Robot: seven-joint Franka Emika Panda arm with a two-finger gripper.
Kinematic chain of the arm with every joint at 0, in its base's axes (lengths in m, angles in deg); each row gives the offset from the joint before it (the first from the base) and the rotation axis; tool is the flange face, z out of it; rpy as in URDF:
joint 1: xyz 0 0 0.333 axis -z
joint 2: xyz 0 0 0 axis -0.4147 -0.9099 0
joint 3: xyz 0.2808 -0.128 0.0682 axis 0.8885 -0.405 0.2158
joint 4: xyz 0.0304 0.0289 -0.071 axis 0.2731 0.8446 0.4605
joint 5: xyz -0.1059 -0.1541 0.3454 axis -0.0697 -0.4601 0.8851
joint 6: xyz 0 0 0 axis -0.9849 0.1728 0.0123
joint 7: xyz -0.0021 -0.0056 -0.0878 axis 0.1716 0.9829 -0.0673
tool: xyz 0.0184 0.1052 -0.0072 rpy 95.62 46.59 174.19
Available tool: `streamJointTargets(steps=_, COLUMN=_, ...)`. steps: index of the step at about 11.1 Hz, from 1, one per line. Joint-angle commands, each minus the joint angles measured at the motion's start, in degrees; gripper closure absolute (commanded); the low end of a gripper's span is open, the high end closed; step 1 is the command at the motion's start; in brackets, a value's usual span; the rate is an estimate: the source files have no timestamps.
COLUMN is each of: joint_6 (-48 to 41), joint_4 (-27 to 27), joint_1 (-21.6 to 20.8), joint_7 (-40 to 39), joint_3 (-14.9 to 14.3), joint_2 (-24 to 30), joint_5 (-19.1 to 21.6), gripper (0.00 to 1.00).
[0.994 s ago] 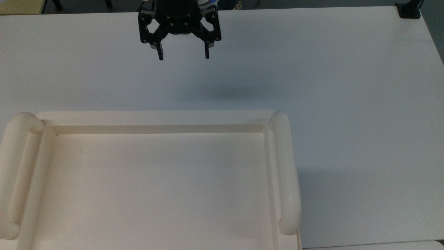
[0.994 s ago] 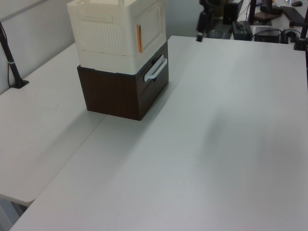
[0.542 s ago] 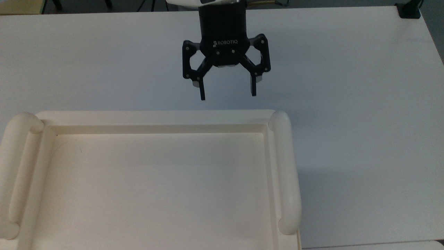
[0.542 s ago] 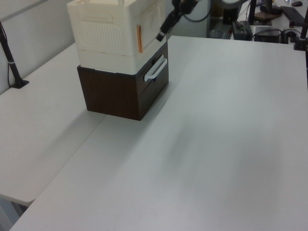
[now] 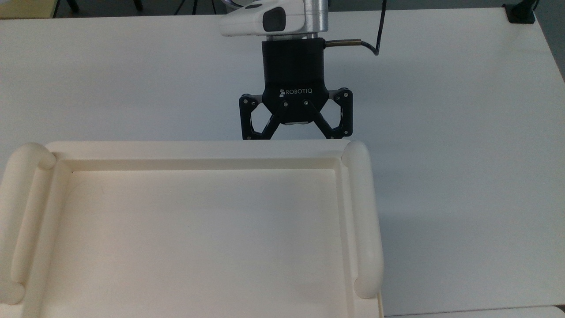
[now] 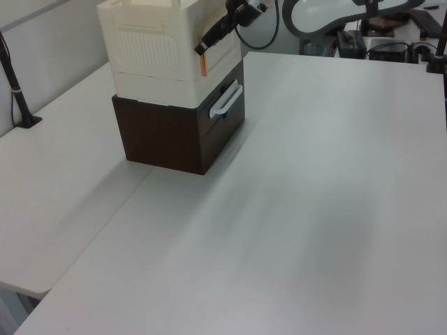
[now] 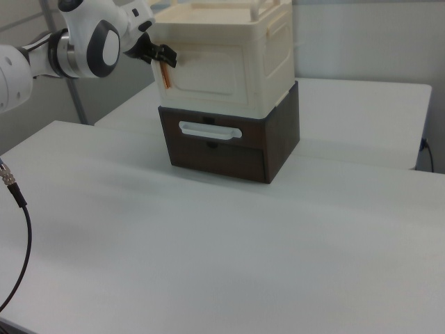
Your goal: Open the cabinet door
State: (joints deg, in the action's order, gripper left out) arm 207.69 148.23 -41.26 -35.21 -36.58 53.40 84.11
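Note:
The cabinet door [image 7: 221,71] is the cream front panel of the upper box, shut flat, with a thin orange bar handle [image 7: 165,75] along the edge at the right view's left. In the left view the door [image 6: 223,36] faces right, and its orange handle [image 6: 202,64] stands on the near edge. My gripper [image 7: 164,55] is right at the top of that handle, open but starting to close; contact cannot be told. In the left view the gripper [image 6: 202,48] reaches in from the right. In the top view its black body [image 5: 295,95] stands against the cabinet's front rim, which hides the fingertips.
The cabinet's recessed top [image 5: 198,238] has thick rounded rails [image 5: 364,221] on both sides. Below the cream box is a dark brown drawer [image 7: 219,149] with a white handle [image 7: 210,130]. A black clamp post [image 6: 19,98] stands at the left view's left. A loose cable [image 7: 21,229] hangs at the right view's left.
The gripper came from the far table edge towards the cabinet and reached the door's handle edge; its fingertips went under the top's rim in the top view. It started to close.

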Motion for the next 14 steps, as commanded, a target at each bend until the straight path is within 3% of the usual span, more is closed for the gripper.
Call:
streamJointTargets(steps=1, joint_6=1.5, joint_4=-1.6, joint_1=-1.3, joint_7=1.4, joint_3=-2.1, joint_2=-1.0, joint_5=-2.7, gripper=0.39)
streamJointTargets(steps=5, joint_6=1.5, joint_4=-1.0, joint_1=-1.2, joint_7=0.9, joint_3=-2.0, joint_2=-0.8, joint_5=-3.8, gripper=0.80)
streamJointTargets(steps=7, joint_6=1.2, joint_4=-0.9, joint_1=-0.9, joint_7=0.1, joint_3=-2.0, joint_2=0.1, joint_5=-3.7, gripper=0.92)
streamJointTargets(steps=10, joint_6=-1.7, joint_4=6.5, joint_1=-0.6, joint_7=-1.8, joint_3=-1.6, joint_2=7.5, joint_5=-2.7, gripper=0.92)
streamJointTargets(steps=13, joint_6=-16.6, joint_4=8.1, joint_1=1.0, joint_7=-4.6, joint_3=-0.2, joint_2=13.7, joint_5=-1.3, gripper=0.90)
streamJointTargets(steps=14, joint_6=-22.2, joint_4=9.3, joint_1=2.2, joint_7=-8.3, joint_3=0.3, joint_2=16.6, joint_5=0.9, gripper=0.85)
